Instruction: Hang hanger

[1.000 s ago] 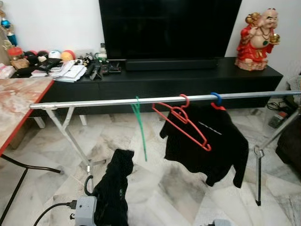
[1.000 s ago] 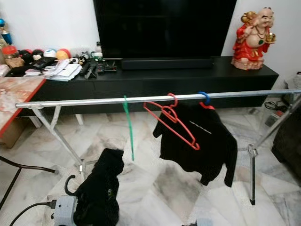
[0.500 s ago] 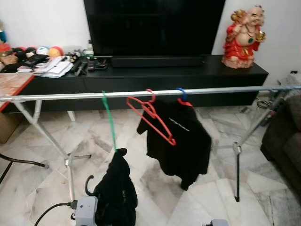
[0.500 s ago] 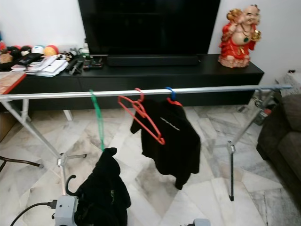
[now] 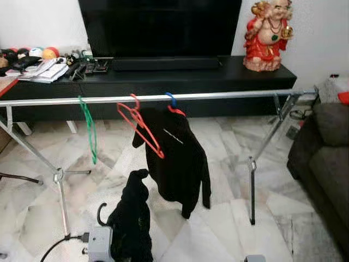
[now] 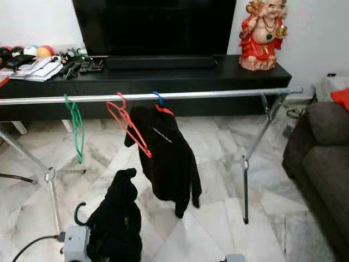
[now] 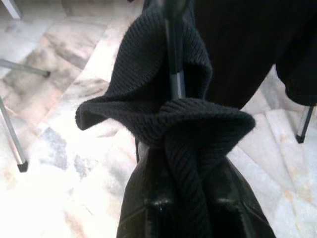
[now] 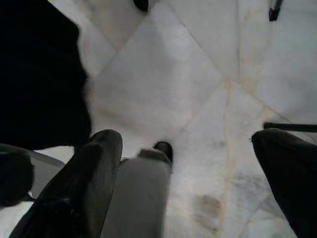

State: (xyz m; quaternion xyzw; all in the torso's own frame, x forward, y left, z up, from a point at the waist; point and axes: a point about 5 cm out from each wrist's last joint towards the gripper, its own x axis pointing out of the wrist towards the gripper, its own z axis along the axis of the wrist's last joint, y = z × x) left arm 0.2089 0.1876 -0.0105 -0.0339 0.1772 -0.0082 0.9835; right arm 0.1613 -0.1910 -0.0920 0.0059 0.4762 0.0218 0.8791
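Left gripper [image 7: 185, 198], jaws clenched on a black garment on hanger [image 5: 132, 215], low at near left; rail [image 5: 229, 96] lies farther & above, long axis left-right. Right gripper [image 8: 193, 168] jaws released, idle.

The left arm [image 5: 99, 245] shows at seven o'clock in the head view as a light grey, boxy wrist housing with rounded corners. A black cable [image 5: 60, 244] plugs into its nine o'clock side. At five o'clock only the pale grey top edge of the right arm [image 5: 253, 258] shows. The left gripper [image 7: 188, 208] has glossy black fingers [image 7: 153, 208], partly covered by a knit sweater [image 7: 163, 119]. The right gripper [image 8: 184, 139] has two thick, matte black fingers [image 8: 94, 168] with rounded tips, set wide apart. Between them is a blurred grey limb [image 8: 141, 198] with a dark end, possibly the robot's leg.
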